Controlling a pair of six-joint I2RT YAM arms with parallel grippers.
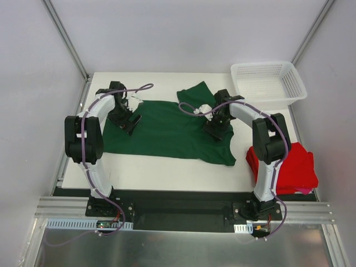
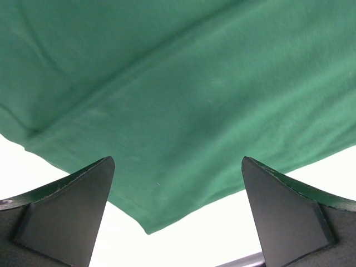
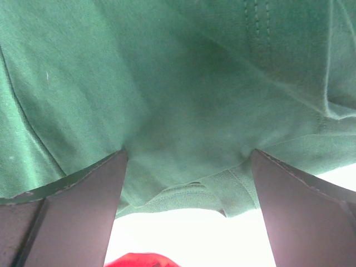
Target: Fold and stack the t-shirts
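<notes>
The dark green t-shirt lies spread flat on the white table, with one sleeve pointing to the back. My left gripper is open just above the shirt's left part. In the left wrist view a shirt corner lies between its open fingers. My right gripper is open, with its fingers pressed on the shirt's right part. The ribbed collar shows between its fingers. The bright red t-shirt lies crumpled at the front right; its edge also shows in the right wrist view.
A white plastic mesh basket stands at the back right corner of the table. Grey walls and metal frame posts close in the sides and back. The red shirt overhangs the table's right front corner beside the right arm's base.
</notes>
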